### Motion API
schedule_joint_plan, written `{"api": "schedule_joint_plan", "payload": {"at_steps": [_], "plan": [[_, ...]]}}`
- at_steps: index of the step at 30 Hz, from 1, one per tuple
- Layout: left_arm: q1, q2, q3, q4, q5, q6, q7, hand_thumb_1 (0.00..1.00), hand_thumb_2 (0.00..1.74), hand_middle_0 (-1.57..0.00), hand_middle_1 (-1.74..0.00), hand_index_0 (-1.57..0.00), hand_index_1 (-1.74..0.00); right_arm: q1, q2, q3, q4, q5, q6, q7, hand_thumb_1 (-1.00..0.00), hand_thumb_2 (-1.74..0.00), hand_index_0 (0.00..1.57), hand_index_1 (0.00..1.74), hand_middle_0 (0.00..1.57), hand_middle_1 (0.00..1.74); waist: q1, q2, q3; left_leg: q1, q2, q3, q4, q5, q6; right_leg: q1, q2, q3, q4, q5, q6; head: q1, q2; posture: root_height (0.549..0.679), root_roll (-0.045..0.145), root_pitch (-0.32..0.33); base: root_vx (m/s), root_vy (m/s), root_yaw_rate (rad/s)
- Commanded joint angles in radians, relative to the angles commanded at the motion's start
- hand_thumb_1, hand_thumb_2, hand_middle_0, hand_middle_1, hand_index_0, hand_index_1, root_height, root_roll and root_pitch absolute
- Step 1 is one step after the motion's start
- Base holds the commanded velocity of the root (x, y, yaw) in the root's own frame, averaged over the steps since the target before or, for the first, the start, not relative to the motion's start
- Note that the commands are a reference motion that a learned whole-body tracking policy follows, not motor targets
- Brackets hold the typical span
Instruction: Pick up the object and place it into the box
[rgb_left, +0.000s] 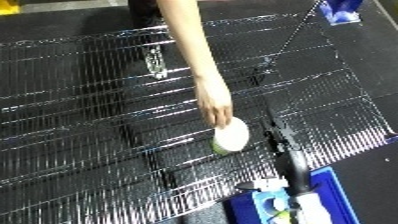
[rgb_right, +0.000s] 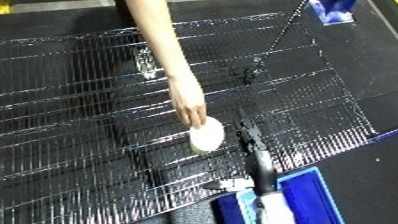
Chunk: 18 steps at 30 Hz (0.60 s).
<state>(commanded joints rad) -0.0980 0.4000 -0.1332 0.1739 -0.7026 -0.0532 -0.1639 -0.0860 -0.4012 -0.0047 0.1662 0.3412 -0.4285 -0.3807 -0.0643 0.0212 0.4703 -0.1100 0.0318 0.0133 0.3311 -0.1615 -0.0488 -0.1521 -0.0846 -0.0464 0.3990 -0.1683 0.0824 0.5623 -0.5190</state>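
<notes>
White-green object (rgb_left: 231, 136) lay on the mesh surface (rgb_left: 89, 130), a person's hand (rgb_left: 213, 102) touching it. I judged the pickup not begun. I couldn't tell my right hand's (rgb_left: 289, 150) state; it needed to reach left.

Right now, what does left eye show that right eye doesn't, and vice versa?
Only left eye: pale items inside the blue bin near the lower edge. Only right eye: the bin's rim sits further inside the picture, contents barely visible. Both: a person's hand reaching down to the white round object on the wire grid surface, and the robot's dark arm over the bin. One robot hand shows in both.
</notes>
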Motion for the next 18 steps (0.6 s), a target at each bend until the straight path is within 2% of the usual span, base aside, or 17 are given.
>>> {"api": "schedule_joint_plan", "payload": {"at_steps": [2,5,9,18], "plan": [[-0.003,0.004,-0.001,-0.001,0.002,-0.006,0.005,1.0,1.74,-1.57,-1.74,-1.57,-1.74,-0.011,-0.002,0.001,0.01,-0.012,-0.009,-0.037,0.0,0.0,0.0,0.0,0.0,0.0,0.001,0.004,0.01,-0.015,-0.002,0.001,0.01,0.0,0.0007,-0.017,-0.0003,-0.001,0.015,-0.003,-0.0002,0.015,0.011,0.673,0.039,-0.027,-0.017,-0.025,-0.049],[-0.016,0.01,-0.006,-0.003,0.002,-0.013,0.019,1.0,1.74,-1.57,-1.74,-1.57,-1.74,-0.037,-0.012,0.007,0.024,-0.029,-0.008,-0.08,0.0,0.0,0.0,0.0,0.0,0.0,0.003,0.012,0.029,-0.044,-0.005,0.0,0.033,-0.001,-0.0007,-0.048,-0.0018,0.0,0.043,-0.007,-0.0039,0.04,0.018,0.672,0.045,-0.019,-0.037,-0.017,-0.03],[-0.026,0.019,-0.02,-0.006,0.002,-0.016,0.024,1.0,1.74,-1.57,-1.74,-1.57,-1.74,-0.067,-0.035,0.011,0.043,-0.045,0.006,-0.104,0.0,0.0,0.0,0.0,0.0,0.0,0.001,0.027,0.048,-0.081,-0.011,-0.002,0.062,-0.005,-0.0041,-0.088,-0.009,0.004,0.076,-0.012,-0.0093,0.065,0.036,0.67,0.054,-0.007,-0.008,0.002,-0.016],[-0.053,0.018,-0.07,-0.012,0.004,-0.033,0.046,1.0,1.74,-1.57,-1.74,-1.57,-1.74,-0.126,-0.086,0.02,0.077,-0.041,0.047,-0.132,0.0,0.0,0.0,0.0,0.0,0.0,-0.011,0.059,0.05,-0.157,-0.032,0.003,0.097,-0.006,-0.0027,-0.183,-0.015,0.024,0.114,-0.014,-0.0144,0.094,0.073,0.667,0.072,0.04,-0.012,0.035,-0.055]]}}
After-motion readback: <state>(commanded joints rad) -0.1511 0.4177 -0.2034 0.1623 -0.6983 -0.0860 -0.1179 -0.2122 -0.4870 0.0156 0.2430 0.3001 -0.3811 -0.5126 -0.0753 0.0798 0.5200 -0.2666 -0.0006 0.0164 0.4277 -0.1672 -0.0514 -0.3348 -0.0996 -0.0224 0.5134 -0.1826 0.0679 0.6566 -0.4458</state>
